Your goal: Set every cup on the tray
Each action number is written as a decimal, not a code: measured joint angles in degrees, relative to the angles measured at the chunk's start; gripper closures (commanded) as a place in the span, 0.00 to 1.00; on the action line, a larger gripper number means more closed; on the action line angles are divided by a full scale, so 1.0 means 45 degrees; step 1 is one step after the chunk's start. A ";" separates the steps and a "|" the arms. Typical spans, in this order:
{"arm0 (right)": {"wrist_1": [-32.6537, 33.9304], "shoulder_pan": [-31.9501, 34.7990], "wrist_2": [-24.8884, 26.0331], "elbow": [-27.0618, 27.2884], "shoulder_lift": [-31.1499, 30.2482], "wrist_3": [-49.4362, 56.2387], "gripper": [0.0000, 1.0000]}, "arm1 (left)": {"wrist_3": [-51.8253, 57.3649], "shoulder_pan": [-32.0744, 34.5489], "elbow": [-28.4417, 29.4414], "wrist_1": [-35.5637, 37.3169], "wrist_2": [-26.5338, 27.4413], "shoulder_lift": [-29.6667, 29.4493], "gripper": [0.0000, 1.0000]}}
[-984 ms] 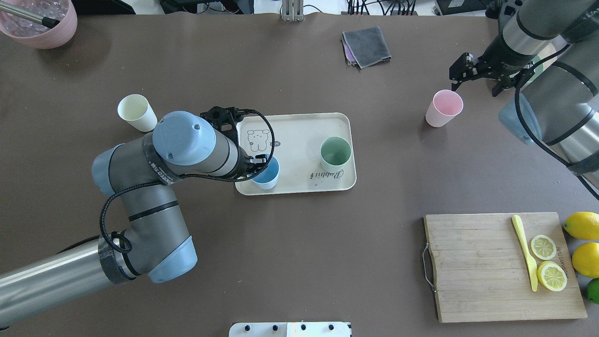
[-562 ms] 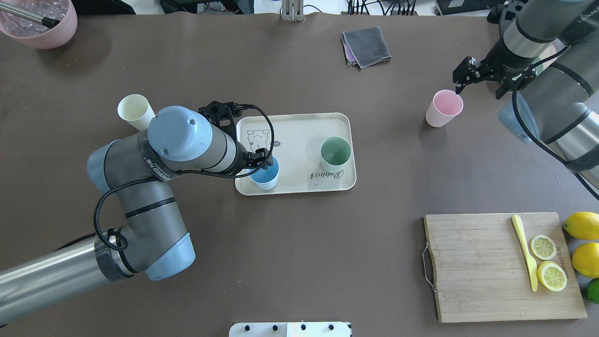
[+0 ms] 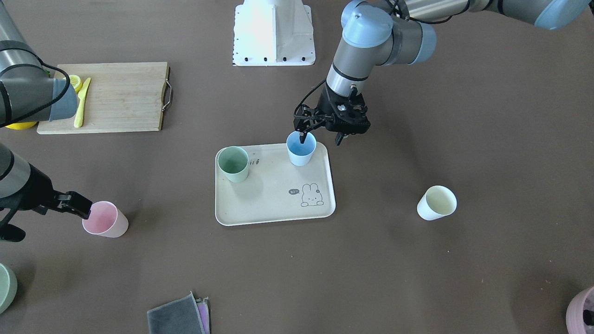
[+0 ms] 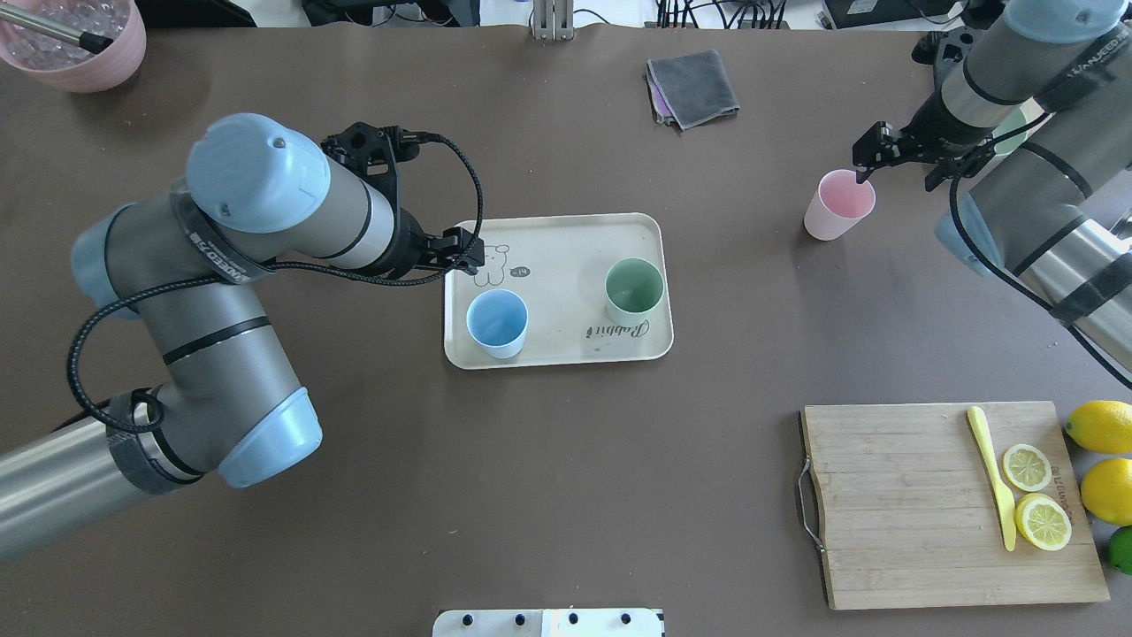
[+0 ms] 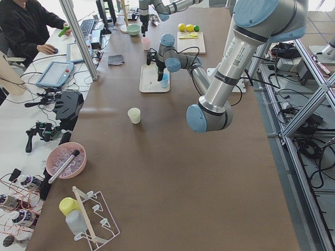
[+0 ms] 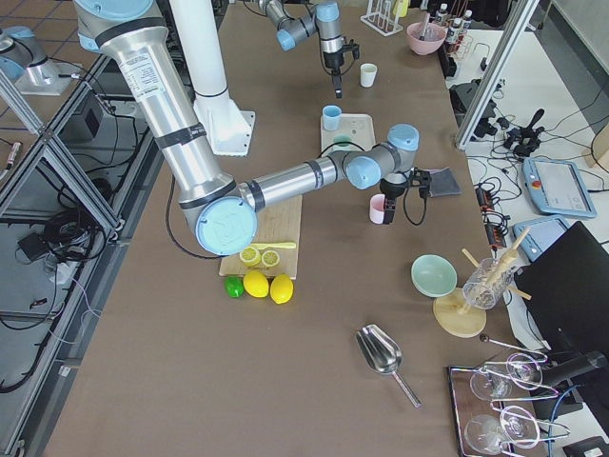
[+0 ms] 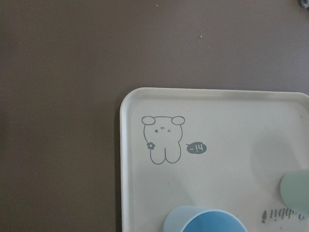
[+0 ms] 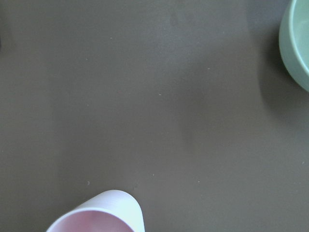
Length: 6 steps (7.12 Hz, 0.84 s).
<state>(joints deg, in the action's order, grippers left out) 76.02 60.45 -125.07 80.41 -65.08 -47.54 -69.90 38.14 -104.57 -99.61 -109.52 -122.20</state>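
Cups on the tray point(image 4: 566, 243) number two, as we see them. The mint green cup point(image 4: 633, 290) stands upright by the "Rabbit" lettering. The light blue cup point(image 4: 497, 322) stands upright at the tray's near corner on the robot's left, apart from the green one. The pink cup point(image 4: 838, 204) stands on the table point(image 4: 566, 487) well apart from the tray, toward the robot's right. The cream-white cup point(image 3: 436, 202) stands on the table on the opposite side, where the left arm point(image 4: 265, 203) hides it from overhead.

The left gripper point(image 3: 321, 138) hangs over the tray's edge near the blue cup, spread wide and holding nothing. Its wrist camera looks down on the bunny drawing and the blue rim. The right gripper point(image 4: 895, 180) is also spread wide, with one fingertip point(image 3: 74, 204) at the pink cup's rim and the other out beyond the cup. We cannot tell whether it touches.

Nearer the robot, on its right, lies a wooden cutting board point(image 4: 893, 504) bearing a yellow knife point(image 4: 997, 478) and lemon halves point(image 4: 1027, 467). Just beside it are whole lemons point(image 4: 1101, 426) and a lime point(image 4: 1121, 548). A grey cloth point(image 4: 694, 87) lies folded near the far edge. A mauve-pink pot point(image 4: 97, 66) sits at the far left corner, and a sage-green bowl point(image 8: 297, 43) sits near the pink cup.
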 measured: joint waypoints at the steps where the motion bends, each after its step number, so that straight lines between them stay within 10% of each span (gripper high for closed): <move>1: -0.0140 -0.0146 -0.0006 -0.0070 -0.0013 -0.0036 0.00 | 0.0515 0.0552 -0.0401 0.0501 -0.0566 0.0125 0.03; 2: -0.0189 -0.0294 -0.0013 -0.0076 -0.0049 -0.0050 0.16 | 0.1047 0.1071 -0.0683 0.0953 -0.1045 0.0181 0.03; 3: -0.0209 -0.0420 -0.0039 -0.0082 -0.0077 -0.0038 0.86 | 0.1540 0.1549 -0.0820 0.1270 -0.1454 0.0205 0.03; 6: -0.0299 -0.0687 -0.0121 -0.0022 -0.0065 0.0319 1.00 | 0.3579 0.3073 -0.0830 0.1484 -0.2539 0.0846 0.03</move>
<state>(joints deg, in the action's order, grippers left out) 74.67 57.36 -125.61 80.31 -65.37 -46.11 -53.80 51.97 -108.31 -92.93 -120.95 -118.39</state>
